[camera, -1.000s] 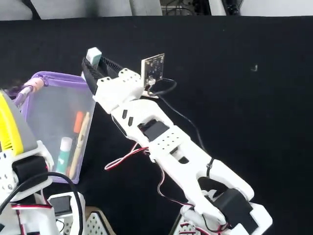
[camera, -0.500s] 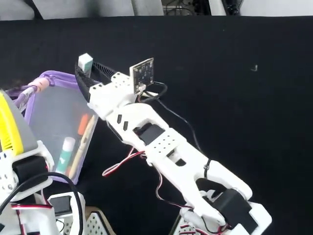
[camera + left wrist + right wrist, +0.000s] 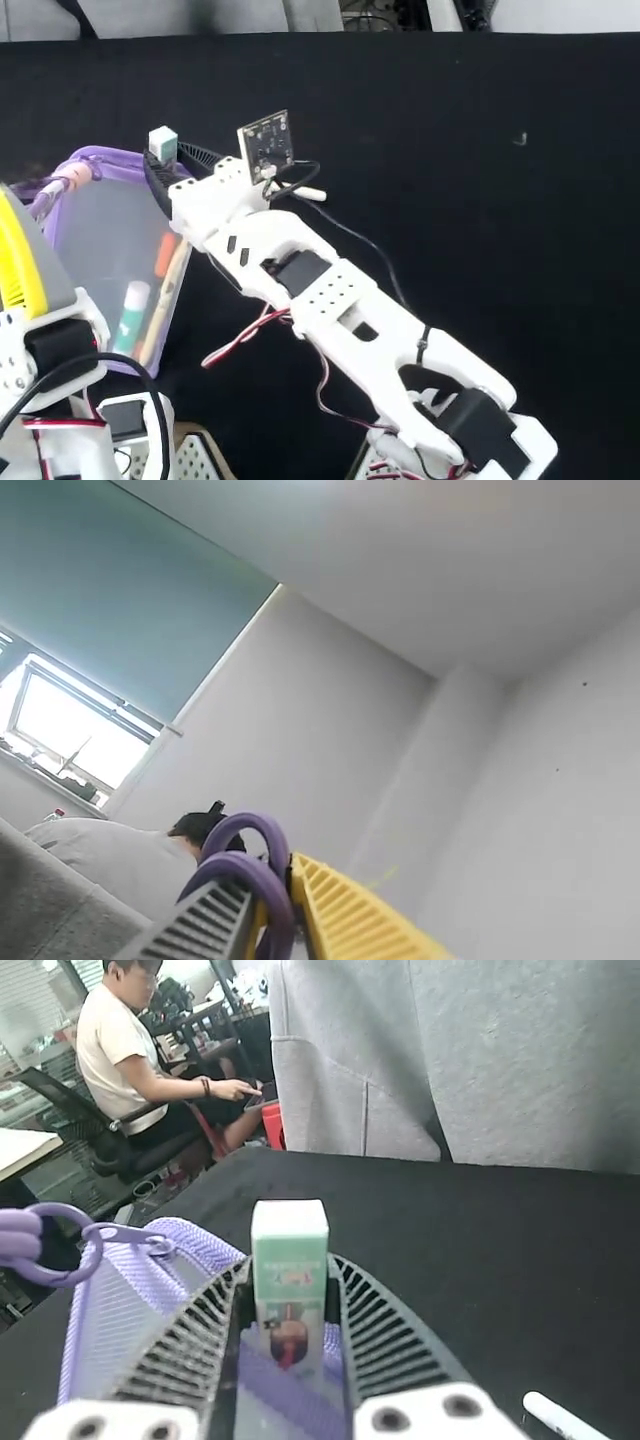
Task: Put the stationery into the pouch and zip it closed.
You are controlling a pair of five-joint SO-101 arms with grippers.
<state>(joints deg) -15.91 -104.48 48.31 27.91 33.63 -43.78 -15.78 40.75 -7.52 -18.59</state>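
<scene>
A purple pouch (image 3: pixel 100 235) with a clear side stands open at the left; an orange marker (image 3: pixel 163 254), a glue stick (image 3: pixel 131 308) and a pencil (image 3: pixel 160 310) lie inside. My right gripper (image 3: pixel 166 162) is shut on a white and green eraser (image 3: pixel 162 143), held upright at the pouch's far right corner. In the right wrist view the eraser (image 3: pixel 289 1250) sits between the black fingers (image 3: pixel 190 1345), above the pouch's mouth (image 3: pixel 140 1280). My left gripper (image 3: pixel 268 892) is shut on the pouch's purple loop (image 3: pixel 250 865) at its far left corner.
A white pen (image 3: pixel 310 193) lies on the black table (image 3: pixel 480 180) just behind the right arm, also seen as the pen (image 3: pixel 560 1418) in the right wrist view. The left arm's base (image 3: pixel 60 400) fills the near left corner. The right half of the table is open.
The right arm has swung left with the eraser, from beyond the pouch's far right corner to the corner itself. The pouch and left arm have stayed put.
</scene>
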